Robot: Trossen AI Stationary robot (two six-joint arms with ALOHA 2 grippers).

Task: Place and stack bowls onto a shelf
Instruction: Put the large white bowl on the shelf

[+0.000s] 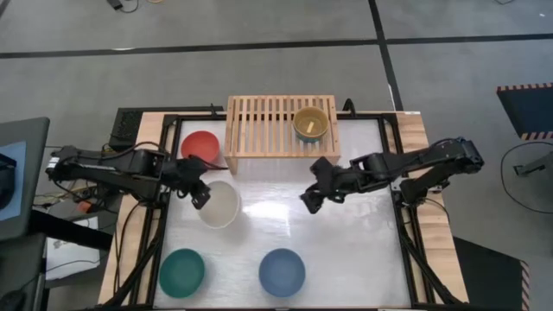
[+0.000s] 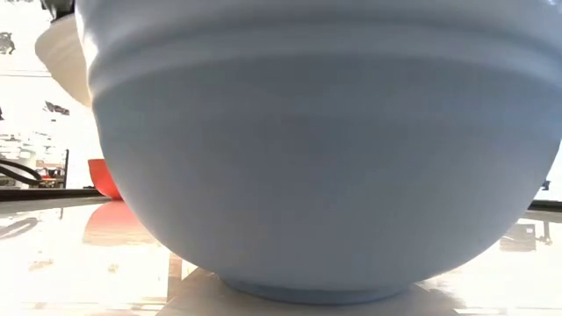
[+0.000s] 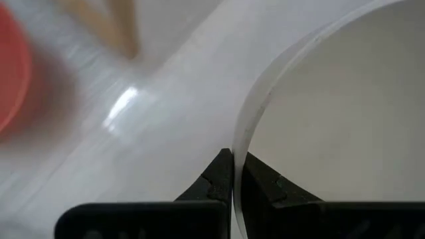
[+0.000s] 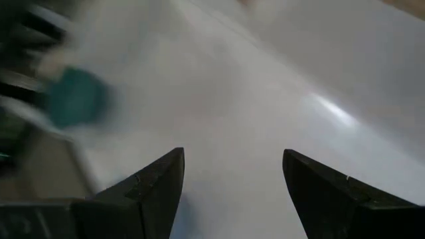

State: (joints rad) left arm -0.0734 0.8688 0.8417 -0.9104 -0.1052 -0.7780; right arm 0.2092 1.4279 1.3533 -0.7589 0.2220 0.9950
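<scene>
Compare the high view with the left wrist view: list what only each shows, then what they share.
Only the high view: the yellow bowl on the shelf, the dark green bowl, the blue bowl, and the right gripper, open over bare table. Only the left wrist view: the left gripper shut on the cream bowl, pinching its rim. Shared: cream bowl, red bowl, left gripper, part of the shelf.

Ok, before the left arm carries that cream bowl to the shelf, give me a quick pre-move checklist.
1. Left gripper grip: shut on the cream bowl rim, one finger either side. Ok.
2. Bowl off the table: appears raised in the low view. Ok.
3. Free space on the shelf: left part bare; yellow bowl sits at its right. Ok.
4. Red bowl beside the shelf, near the path. Cannot tell clearance.
5. Right gripper open, holding nothing, mid-table. Ok.
</scene>
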